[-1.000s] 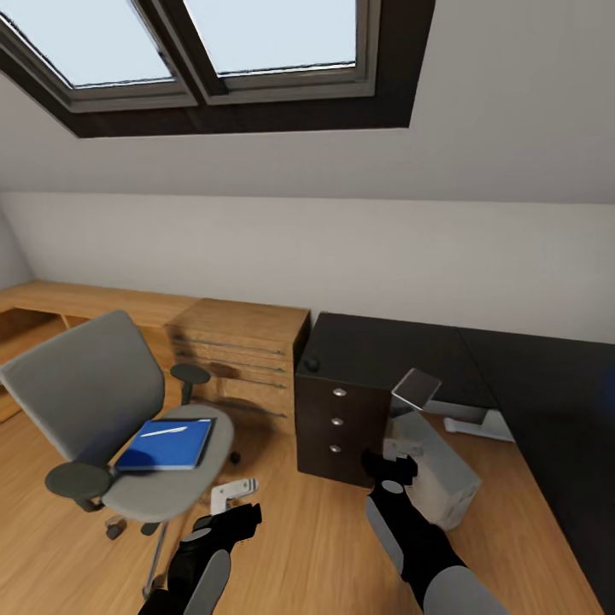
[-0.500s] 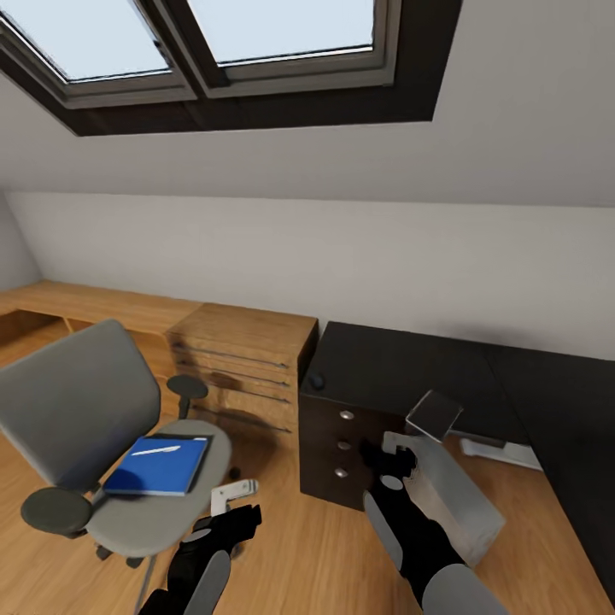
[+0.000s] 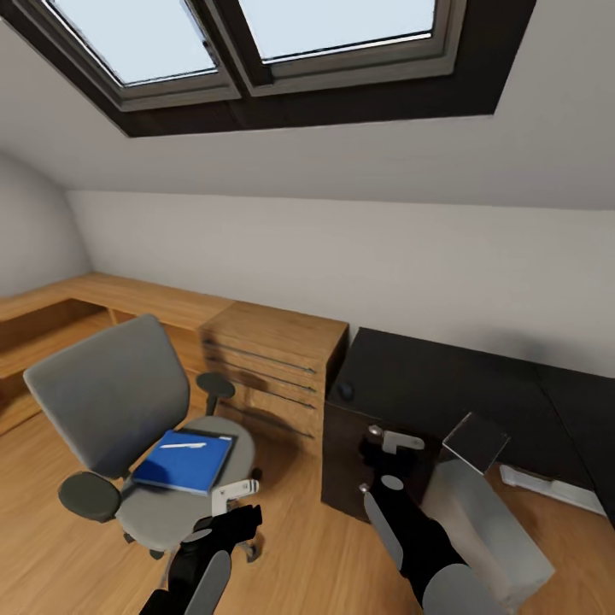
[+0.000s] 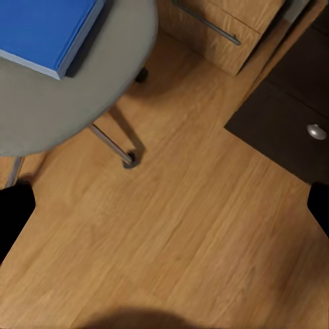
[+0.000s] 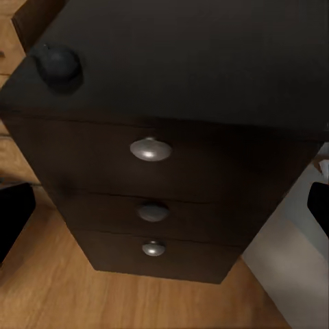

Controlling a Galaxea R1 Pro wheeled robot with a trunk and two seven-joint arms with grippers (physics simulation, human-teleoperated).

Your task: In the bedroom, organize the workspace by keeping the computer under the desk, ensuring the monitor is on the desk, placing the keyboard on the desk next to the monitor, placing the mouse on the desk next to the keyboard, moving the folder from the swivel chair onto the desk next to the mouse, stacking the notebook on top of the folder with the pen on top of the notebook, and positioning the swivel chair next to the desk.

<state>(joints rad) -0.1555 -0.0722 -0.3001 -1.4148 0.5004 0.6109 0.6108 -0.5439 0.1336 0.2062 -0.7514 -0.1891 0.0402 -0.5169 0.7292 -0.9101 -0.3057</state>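
Blue folder lay on the swivel chair seat, a pale pen-like stick on top. Left gripper hung beside the seat, empty; jaw width unclear. Likely best approach: come low, clamp the folder's near edge flat.

One swivel chair; one blue folder with one white pen on it; one dark mouse; one three-drawer dark cabinet with three round knobs; one computer tower; two skylights; one light-wood cabinet.
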